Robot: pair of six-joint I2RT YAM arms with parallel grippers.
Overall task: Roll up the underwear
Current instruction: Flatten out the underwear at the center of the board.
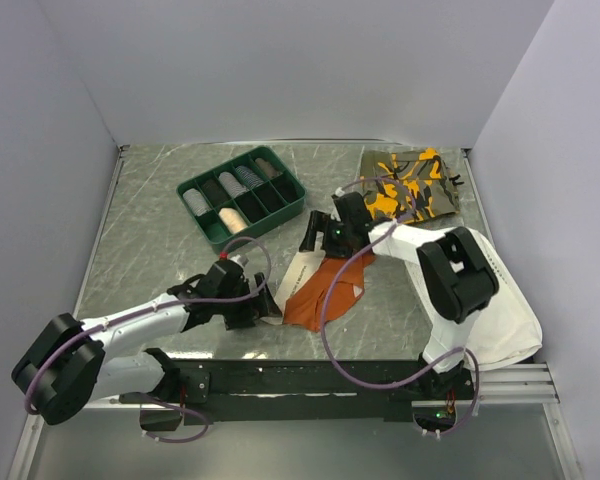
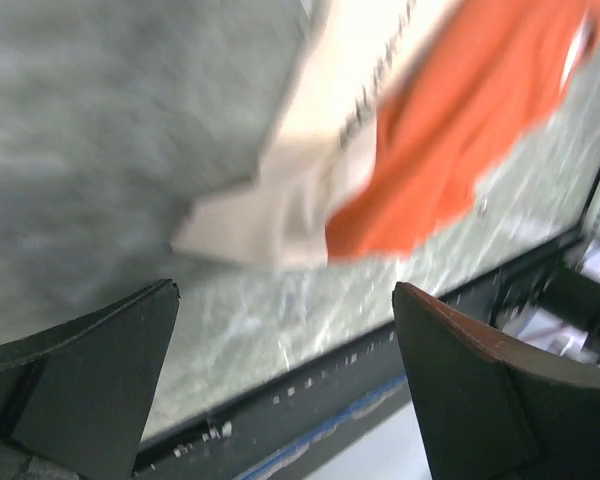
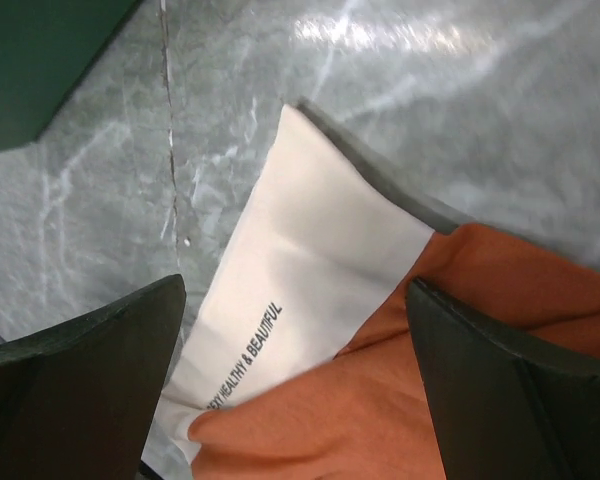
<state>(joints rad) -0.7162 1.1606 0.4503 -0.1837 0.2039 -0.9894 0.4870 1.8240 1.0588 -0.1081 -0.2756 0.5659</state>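
The underwear (image 1: 328, 290) lies flat on the grey marbled table, rust-orange with a cream-white waistband (image 1: 294, 274) at its left side. My left gripper (image 1: 262, 306) sits low just left of the waistband, open and empty; in its wrist view the underwear (image 2: 450, 130) lies ahead of the open gripper (image 2: 285, 290), apart from both fingers. My right gripper (image 1: 318, 240) hovers over the garment's far end. Its wrist view shows the printed waistband (image 3: 310, 250) and orange cloth (image 3: 380, 410) between the spread fingers of the open gripper (image 3: 295, 290), with nothing gripped.
A green divided tray (image 1: 201, 186) with several rolled items stands at the back left. An orange-and-olive camouflage garment (image 1: 410, 185) lies at the back right. A large white cloth (image 1: 505, 320) covers the right side. The black base rail (image 1: 310, 378) runs along the near edge.
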